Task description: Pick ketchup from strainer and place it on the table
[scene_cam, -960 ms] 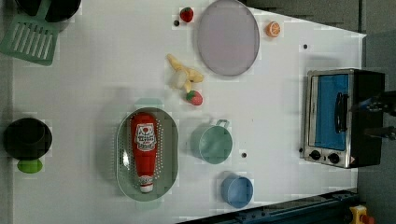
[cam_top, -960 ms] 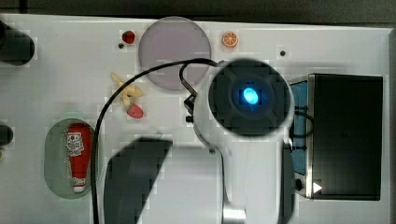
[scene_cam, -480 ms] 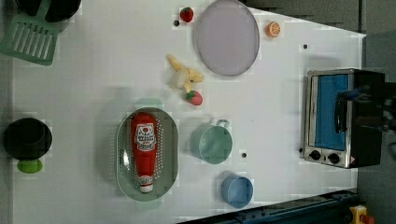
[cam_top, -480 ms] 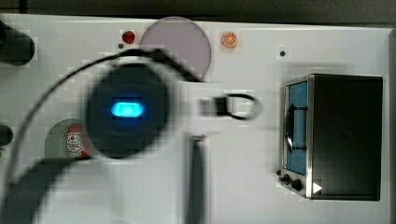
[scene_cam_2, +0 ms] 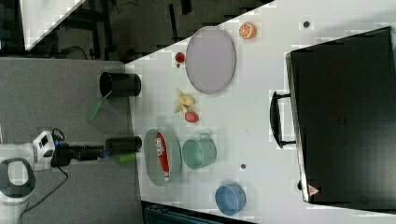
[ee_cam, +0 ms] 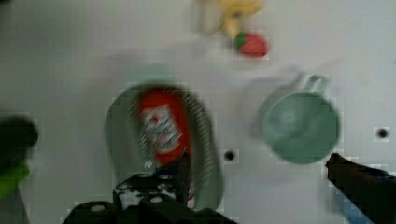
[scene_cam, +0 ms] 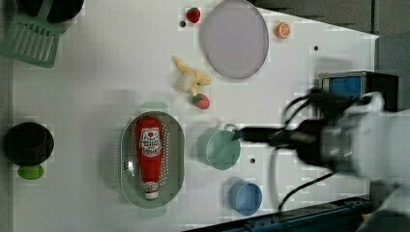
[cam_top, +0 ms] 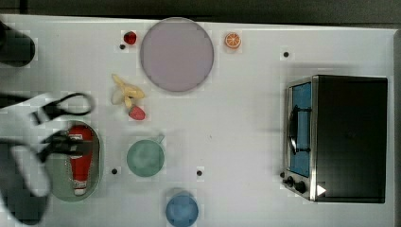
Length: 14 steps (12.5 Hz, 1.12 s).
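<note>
Ketchup bottle lying lengthwise in the strainer, just ahead of the gripper, fingers spread wide, empty.

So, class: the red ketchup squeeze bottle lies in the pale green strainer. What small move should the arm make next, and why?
Probably centre the open pincer over the red ketchup squeeze bottle and begin lowering. The bottle lies flat in the pale green oval strainer, white cap toward the left view's bottom, and nothing is gripped yet.
</note>
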Each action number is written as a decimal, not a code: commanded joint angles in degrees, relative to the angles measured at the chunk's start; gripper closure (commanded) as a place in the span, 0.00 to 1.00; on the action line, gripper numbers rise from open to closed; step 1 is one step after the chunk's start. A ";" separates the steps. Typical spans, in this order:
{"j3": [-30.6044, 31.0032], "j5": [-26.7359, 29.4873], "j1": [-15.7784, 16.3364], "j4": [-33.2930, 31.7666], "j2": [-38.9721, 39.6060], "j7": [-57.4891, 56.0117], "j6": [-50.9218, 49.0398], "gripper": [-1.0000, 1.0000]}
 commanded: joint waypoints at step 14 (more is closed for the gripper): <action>4.62 -25.32 3.07 -9.65 29.64 17.10 36.32 0.00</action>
